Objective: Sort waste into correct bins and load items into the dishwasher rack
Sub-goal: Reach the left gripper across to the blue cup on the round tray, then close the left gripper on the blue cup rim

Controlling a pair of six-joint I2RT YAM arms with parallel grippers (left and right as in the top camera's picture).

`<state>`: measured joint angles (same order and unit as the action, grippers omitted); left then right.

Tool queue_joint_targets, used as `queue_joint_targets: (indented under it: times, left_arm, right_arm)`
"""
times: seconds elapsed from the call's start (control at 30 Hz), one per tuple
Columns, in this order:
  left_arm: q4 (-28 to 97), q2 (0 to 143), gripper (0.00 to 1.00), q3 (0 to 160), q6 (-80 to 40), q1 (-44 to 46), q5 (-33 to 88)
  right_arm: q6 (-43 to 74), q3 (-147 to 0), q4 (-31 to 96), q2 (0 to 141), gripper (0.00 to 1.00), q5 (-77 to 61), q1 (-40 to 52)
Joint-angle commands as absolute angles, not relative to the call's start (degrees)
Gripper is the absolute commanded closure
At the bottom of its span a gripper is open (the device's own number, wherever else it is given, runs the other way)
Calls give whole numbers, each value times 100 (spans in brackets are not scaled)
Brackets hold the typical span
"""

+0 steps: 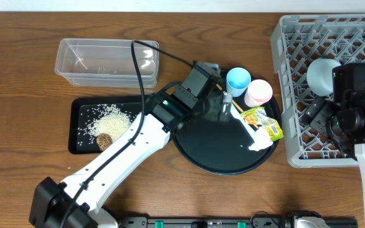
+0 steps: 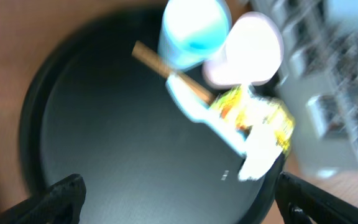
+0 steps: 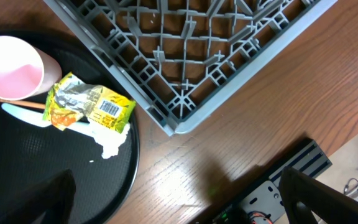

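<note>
The dishwasher rack (image 1: 296, 63) stands on the bench (image 1: 18, 76) just beside the round black tray (image 1: 214, 149), with the pale bowl (image 1: 324, 74) already in it. On the tray's opposite side lie the clear tub (image 1: 65, 60) and the shallow black rectangular tray (image 1: 78, 145). The rectangular tray holds the rice (image 1: 109, 120) and the brown lump (image 1: 104, 140).

The light-blue cup (image 1: 238, 80) and pink cup (image 1: 258, 93) stand side by side on the round tray's edge nearest the rack. Just beside the pink cup, along that same edge, is the crumpled wrapper (image 1: 263, 124), and the white tissue (image 1: 260, 142) touches it at the tray's rim.

The left gripper (image 2: 179, 183) hangs over the tray's bare middle, fingers spread wide and holding nothing. The right gripper (image 3: 176, 180) is over the rack, also spread and empty.

The step in hand looks like clearing the wrapper and tissue. To do it well, the left arm should cross the tray toward the rack side and come down from above, well clear of the pink cup. A sideways approach could tip that cup. The fingers should straddle the wrapper's highest fold and close on that alone. Wrapper and tissue touch, so lift slowly and check whether the tissue is dragging along. Pinch low, because crumpled foil slips.
</note>
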<state>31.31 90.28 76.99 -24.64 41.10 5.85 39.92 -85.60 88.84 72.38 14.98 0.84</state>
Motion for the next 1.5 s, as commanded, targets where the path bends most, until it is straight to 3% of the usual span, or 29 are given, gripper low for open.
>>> queue_joint_targets:
  times: [0.0,0.13,0.43,0.7,1.37,1.47]
  left_arm:
    - [2790,9198,2,7926,-2554,4088,333]
    - [3015,9800,2,8471,-2528,3942,303]
    - [4779,11688,2,10927,-2327,3913,819]
    - [4464,12090,2,11028,-3173,3951,200]
    - [3717,12903,0,10934,-3181,3763,-117]
    - [3723,12903,20,10916,-3179,3763,-119]
  right_arm:
    - [4066,-8560,8892,7234,1,1559,38]
    - [4066,-8560,8892,7234,1,1559,38]
    - [4066,-8560,8890,7234,1,1559,38]
    - [4064,-8560,8892,7234,1,1559,38]
    - [4066,-8560,8892,7234,1,1559,38]
    - [4066,-8560,8892,7234,1,1559,38]
